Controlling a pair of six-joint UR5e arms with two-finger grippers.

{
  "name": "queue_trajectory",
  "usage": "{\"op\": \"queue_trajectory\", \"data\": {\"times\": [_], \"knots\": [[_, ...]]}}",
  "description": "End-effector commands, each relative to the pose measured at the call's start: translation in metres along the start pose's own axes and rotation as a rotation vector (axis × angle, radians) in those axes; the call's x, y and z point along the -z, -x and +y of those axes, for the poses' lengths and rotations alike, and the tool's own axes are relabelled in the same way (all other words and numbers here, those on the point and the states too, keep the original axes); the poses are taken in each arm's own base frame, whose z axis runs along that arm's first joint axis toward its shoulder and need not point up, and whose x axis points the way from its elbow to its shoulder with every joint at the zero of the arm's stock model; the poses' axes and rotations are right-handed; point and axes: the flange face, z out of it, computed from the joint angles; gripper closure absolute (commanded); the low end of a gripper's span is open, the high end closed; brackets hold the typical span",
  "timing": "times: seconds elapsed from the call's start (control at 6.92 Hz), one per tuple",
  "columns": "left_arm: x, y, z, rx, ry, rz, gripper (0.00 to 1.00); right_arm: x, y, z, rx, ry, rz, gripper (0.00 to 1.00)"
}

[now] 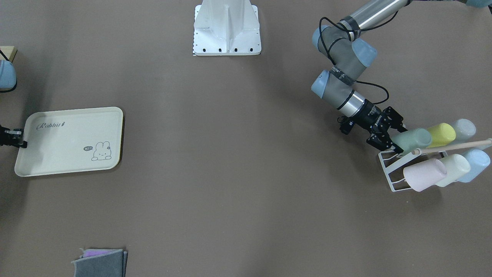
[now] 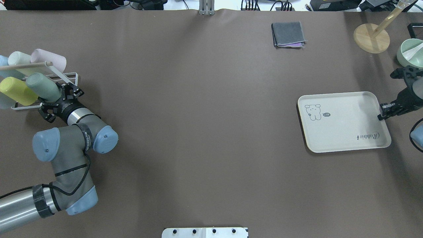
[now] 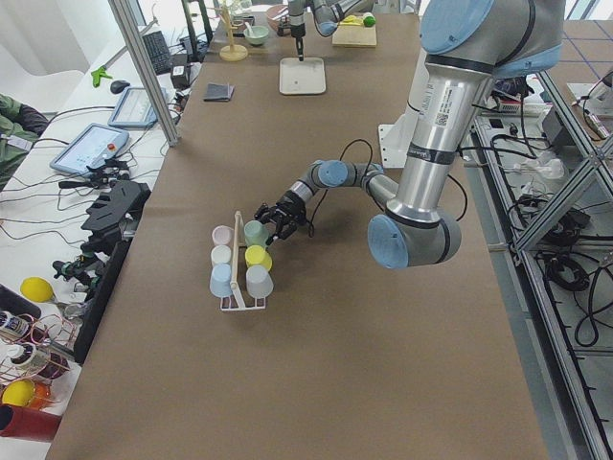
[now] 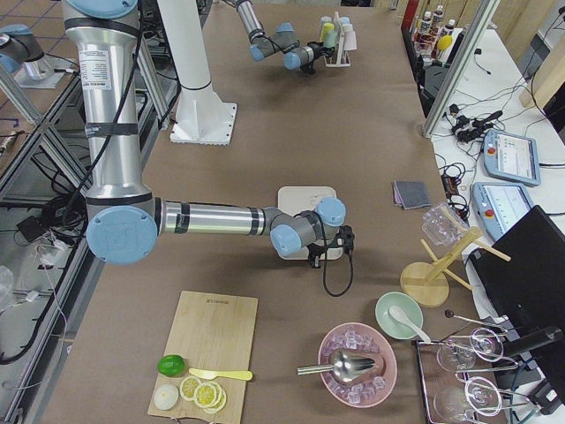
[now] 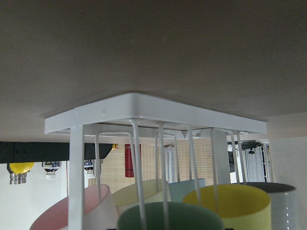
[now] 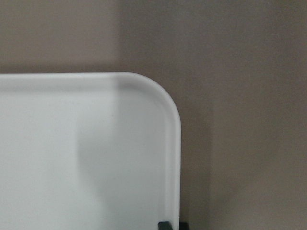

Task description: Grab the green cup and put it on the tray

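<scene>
The green cup (image 1: pixel 413 139) lies tilted on a peg of the white wire rack (image 1: pixel 392 173) among other cups; it also shows in the overhead view (image 2: pixel 41 86) and, as a rim, low in the left wrist view (image 5: pixel 170 218). My left gripper (image 1: pixel 399 139) is open, its fingers on either side of the cup's near end. The cream tray (image 1: pixel 69 154) with the bunny print lies flat far across the table (image 2: pixel 347 132). My right gripper (image 2: pixel 382 114) is shut on the tray's short rim; one fingertip (image 6: pixel 165 224) shows at that rim.
The rack also holds a yellow cup (image 1: pixel 442 134), a pink cup (image 1: pixel 424 175), a cream-green cup, a light blue one and a grey one. A folded grey cloth (image 2: pixel 288 34) lies at the far edge. A wooden stand (image 2: pixel 371 38) and a green bowl (image 2: pixel 409 53) are behind the tray.
</scene>
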Motion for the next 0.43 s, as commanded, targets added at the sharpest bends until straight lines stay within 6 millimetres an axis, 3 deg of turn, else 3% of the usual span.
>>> {"op": "queue_trajectory", "data": {"times": [0.0, 0.14, 0.29], "knots": [[0.005, 0.003, 0.008, 0.016, -0.009, -0.009, 0.49, 0.022, 0.037, -0.009, 0.035, -0.009, -0.085, 1.0], [0.006, 0.005, 0.014, 0.029, -0.012, -0.011, 0.5, 0.04, 0.067, -0.02, 0.01, -0.023, -0.134, 1.0], [0.008, 0.004, 0.024, 0.043, -0.016, -0.014, 0.52, 0.055, 0.114, -0.026, -0.051, -0.026, -0.18, 1.0]]}}
